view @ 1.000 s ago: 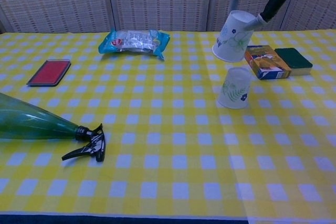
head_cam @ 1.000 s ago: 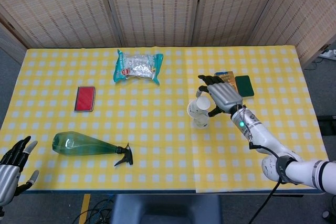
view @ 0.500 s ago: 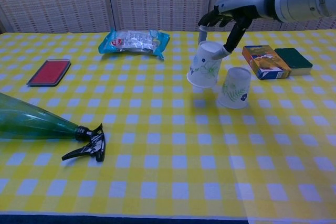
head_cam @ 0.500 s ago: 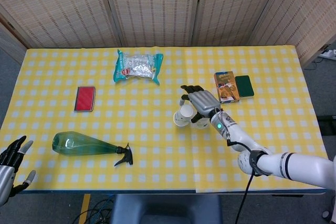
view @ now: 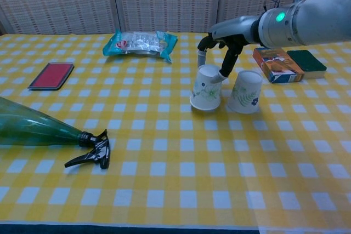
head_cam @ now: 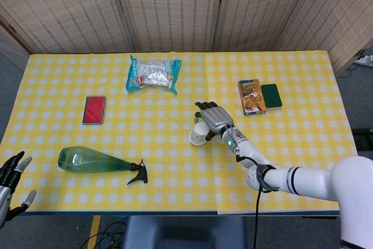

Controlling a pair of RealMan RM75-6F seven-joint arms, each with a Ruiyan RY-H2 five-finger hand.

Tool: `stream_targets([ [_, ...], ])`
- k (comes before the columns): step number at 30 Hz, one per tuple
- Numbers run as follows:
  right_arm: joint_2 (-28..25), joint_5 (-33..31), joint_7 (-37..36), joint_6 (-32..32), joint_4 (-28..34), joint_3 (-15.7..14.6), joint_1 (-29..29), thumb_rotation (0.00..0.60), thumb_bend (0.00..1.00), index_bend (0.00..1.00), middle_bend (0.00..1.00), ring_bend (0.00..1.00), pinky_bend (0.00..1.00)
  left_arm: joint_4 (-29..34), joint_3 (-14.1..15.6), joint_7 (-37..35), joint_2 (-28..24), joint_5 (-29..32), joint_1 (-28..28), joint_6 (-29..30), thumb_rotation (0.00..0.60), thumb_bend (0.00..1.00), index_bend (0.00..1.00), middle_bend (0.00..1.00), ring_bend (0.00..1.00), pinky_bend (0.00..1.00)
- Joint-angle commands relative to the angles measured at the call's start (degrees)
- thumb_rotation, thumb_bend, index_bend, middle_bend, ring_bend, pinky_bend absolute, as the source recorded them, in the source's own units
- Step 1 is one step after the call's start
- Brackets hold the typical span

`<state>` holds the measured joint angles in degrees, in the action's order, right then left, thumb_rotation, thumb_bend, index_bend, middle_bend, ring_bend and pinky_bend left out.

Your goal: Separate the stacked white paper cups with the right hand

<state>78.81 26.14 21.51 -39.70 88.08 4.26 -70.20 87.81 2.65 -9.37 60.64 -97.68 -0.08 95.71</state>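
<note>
One white paper cup (view: pixel 207 89), mouth down, is pinched by the right hand (view: pixel 219 47) beside the other cup (view: pixel 245 91).

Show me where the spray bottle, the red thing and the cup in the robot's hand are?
Spray bottle (head_cam: pixel 87 160): head view, on its green body.
Red thing (head_cam: pixel 94 109): head view, middle of its flat top.
Held cup (view: pixel 207 90): chest view, on its printed side.
</note>
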Motion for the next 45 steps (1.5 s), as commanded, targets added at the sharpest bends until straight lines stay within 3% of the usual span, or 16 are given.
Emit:
stream_targets([
  [1,0.83,-1.21,1.11,-0.61,-0.55,-0.5,-0.73,0.6,0.29,0.39,0.0,0.0,0.0,-0.05,0.01,-0.12,-0.06,-0.07,0.09,0.17,0.6,0.38,0.0,0.0,0.05,0.2],
  [15,3.4,-5.34,4.53,-0.21,-3.08,-1.78,-2.62,0.6,0.28,0.38,0.0,0.0,0.0,0.0,-0.19,-0.02,-0.12,0.44,0.49,0.48,0.6,0.38,0.0,0.0,0.05,0.2],
  [18,2.46,-5.85,4.33,1.34,-2.65,-1.91,-2.8,0.6,0.27,0.26,0.0,0.0,0.0,0.06,-0.31,0.33,-0.03,0.65,0.49,0.38,0.6,0.38,0.0,0.0,0.05,0.2],
  [22,0.51,-4.9,3.4,2.18,-1.1,-1.75,-2.5,0.6,0.24,0.03,0.0,0.0,0.0,0.11,-0.37,0.57,0.02,0.65,0.63,0.59,0.6,0.38,0.0,0.0,0.05,0.2],
  [29,-3.78,-1.75,0.43,1.97,3.24,-0.42,-0.95,0.6,0.21,0.0,0.0,0.0,0.0,0.34,-0.26,1.63,0.35,0.17,0.7,0.64,0.6,0.38,0.0,0.0,0.05,0.2],
  [33,-9.65,3.74,-2.67,-0.89,10.04,0.87,2.54,0.6,0.2,0.0,0.0,0.0,0.0,0.29,-0.23,2.48,0.61,0.21,0.44,-0.1,0.6,0.38,0.0,0.0,0.05,0.2],
  [37,-17.05,14.77,-7.45,-8.01,18.24,1.39,10.25,0.6,0.2,0.0,0.0,0.0,0.0,0.55,-0.27,3.89,1.13,0.67,0.03,-1.39,0.6,0.38,0.0,0.0,0.05,0.2],
  [42,-22.03,30.39,-11.65,-18.05,22.32,-1.69,20.62,0.6,0.19,0.0,0.0,0.0,0.0,1.21,-0.05,5.93,1.85,1.19,-1.18,-4.55,0.6,0.38,0.0,0.0,0.05,0.2],
  [45,-22.1,42.09,-16.9,-26.16,21.06,-5.49,29.07,0.6,0.19,0.0,0.0,0.0,0.0,1.27,-0.13,6.46,2.17,1.04,-1.82,-5.4,0.6,0.38,0.0,0.0,0.05,0.2],
])
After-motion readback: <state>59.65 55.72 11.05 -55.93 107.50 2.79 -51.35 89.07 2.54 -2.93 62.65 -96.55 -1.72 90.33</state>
